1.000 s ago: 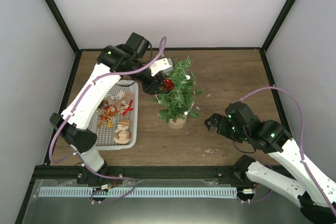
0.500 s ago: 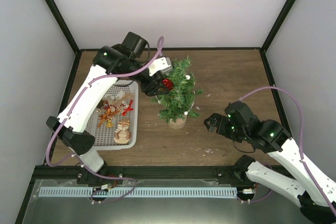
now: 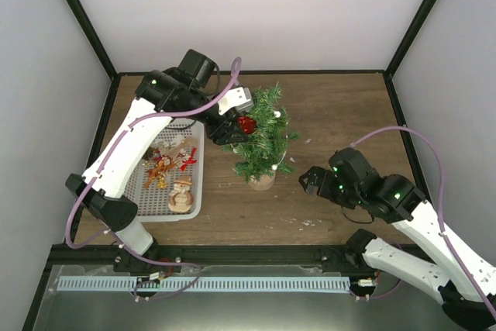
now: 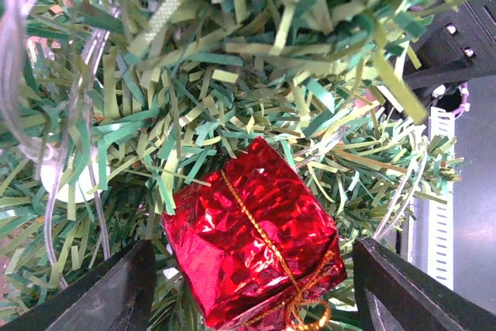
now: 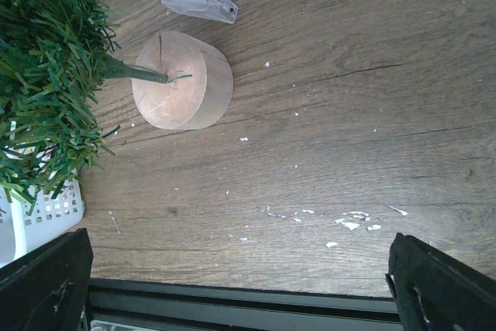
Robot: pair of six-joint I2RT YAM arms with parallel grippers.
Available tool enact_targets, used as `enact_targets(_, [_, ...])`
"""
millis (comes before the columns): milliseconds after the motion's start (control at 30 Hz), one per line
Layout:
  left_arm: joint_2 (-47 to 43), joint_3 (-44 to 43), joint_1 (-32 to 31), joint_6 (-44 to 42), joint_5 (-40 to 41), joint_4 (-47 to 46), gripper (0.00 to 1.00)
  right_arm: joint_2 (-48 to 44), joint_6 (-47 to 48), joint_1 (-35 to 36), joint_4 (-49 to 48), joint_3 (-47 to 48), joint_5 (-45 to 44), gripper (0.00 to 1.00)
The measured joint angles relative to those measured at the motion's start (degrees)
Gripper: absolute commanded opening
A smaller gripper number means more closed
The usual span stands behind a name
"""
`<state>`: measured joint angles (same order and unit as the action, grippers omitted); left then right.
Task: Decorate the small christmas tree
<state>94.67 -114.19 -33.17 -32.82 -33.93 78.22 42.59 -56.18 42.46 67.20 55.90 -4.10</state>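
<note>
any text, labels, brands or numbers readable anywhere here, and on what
None readable in any view.
The red foil gift box, the small christmas tree, its wooden base and the white basket show no writing.
The ornaments in the basket are too small to tell.

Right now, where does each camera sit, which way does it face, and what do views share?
Top external: above and behind the robot, looking down on the brown wooden table; shows the left gripper at the small christmas tree, right gripper beside it.
Left wrist: close against the branches, facing a shiny red foil gift-box ornament between its dark fingertips.
Right wrist: looking down at the tree's round tan wooden base; fingertips at bottom corners.
Shared: the tree in all three; the ornament in top and left wrist.
</note>
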Motion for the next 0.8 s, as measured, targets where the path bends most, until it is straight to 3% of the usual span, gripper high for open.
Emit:
enact_targets(500, [-0.94, 0.66, 0.31, -0.72, 1.51, -0.57, 0.74, 0.81, 0.92, 0.0, -0.81, 0.0, 0.02, 0.97])
enact_targets(800, [-3.78, 1.66, 4.35, -0.94, 1.11, 0.57, 0.74, 1.05, 1.29, 0.0, -0.81, 0.0, 0.02, 0.98])
